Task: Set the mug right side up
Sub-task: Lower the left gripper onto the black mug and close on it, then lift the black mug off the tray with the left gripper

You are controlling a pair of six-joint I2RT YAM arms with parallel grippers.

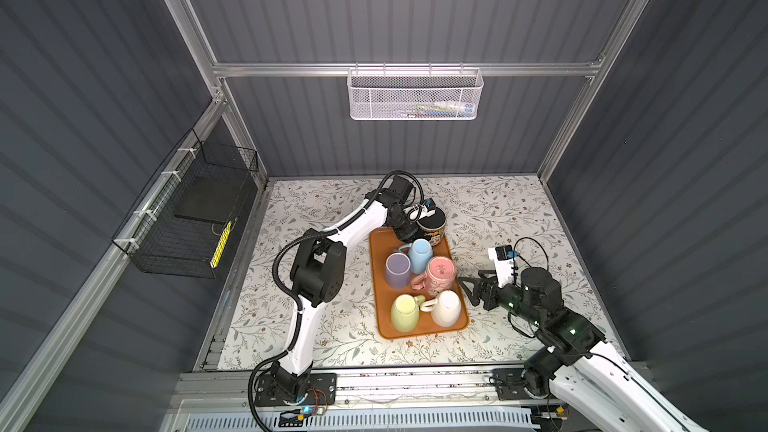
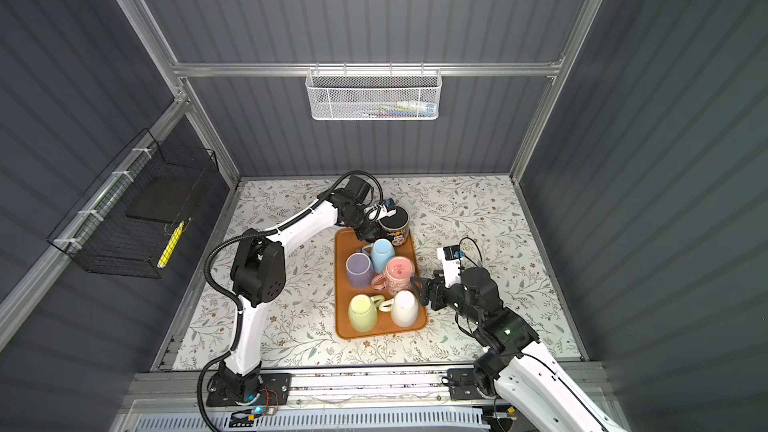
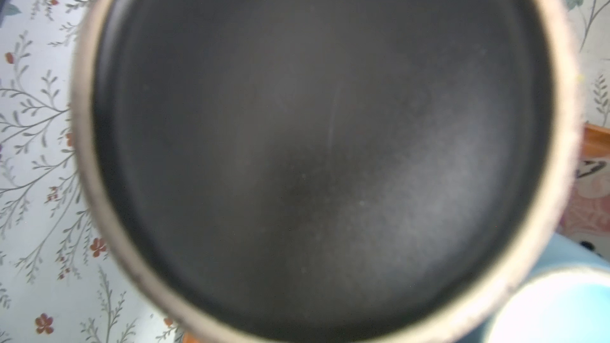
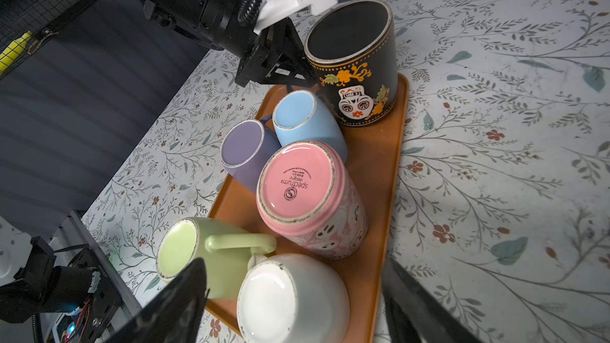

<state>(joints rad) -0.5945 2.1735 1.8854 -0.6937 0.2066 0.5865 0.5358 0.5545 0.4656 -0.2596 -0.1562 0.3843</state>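
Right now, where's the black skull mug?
In both top views the black mug stands base-up at the far end of the orange tray, behind the blue mug, left gripper against it.

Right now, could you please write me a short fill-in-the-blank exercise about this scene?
The orange tray carries ___ mugs.
The left gripper is at the skull mug, whose colour is ___.
The right gripper has its jaws ___.
The pink mug stands with its ___ up.
Missing words: six, black, open, base.

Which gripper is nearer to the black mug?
Left. The left gripper is clamped on the side of the black mug; the right gripper hangs open beside the tray, near the white mug.
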